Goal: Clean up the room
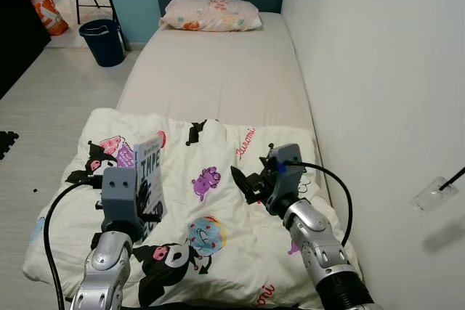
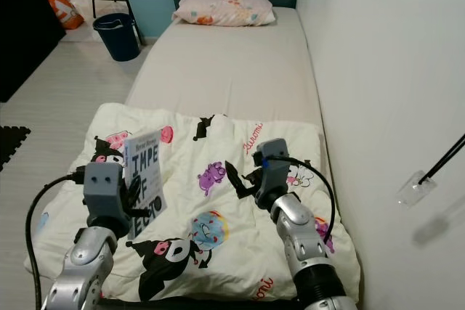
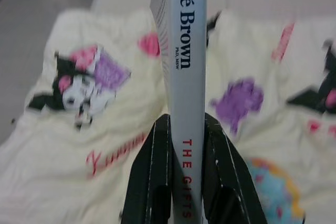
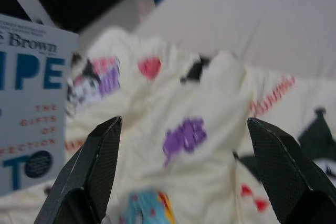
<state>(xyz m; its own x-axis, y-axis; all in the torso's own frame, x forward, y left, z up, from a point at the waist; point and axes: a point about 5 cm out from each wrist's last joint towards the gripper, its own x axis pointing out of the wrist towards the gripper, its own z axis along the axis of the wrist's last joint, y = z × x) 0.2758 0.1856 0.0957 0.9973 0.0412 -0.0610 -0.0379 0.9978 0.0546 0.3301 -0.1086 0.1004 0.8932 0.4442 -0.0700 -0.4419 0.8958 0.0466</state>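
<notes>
The left gripper (image 3: 186, 182) is clamped on the spine of a book (image 1: 150, 179) held upright over the blanket (image 1: 218, 201) (stiff, light, probably best gripped there), while the right gripper (image 4: 184, 177) hovers spread wide.

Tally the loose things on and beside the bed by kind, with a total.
Book, held upright in the left gripper: 1
Pillow: 1
Cartoon-print blanket: 1
Dark blue bucket: 1
Orange and white bag: 1
Total: 5
The right gripper hangs open over the blanket.
</notes>
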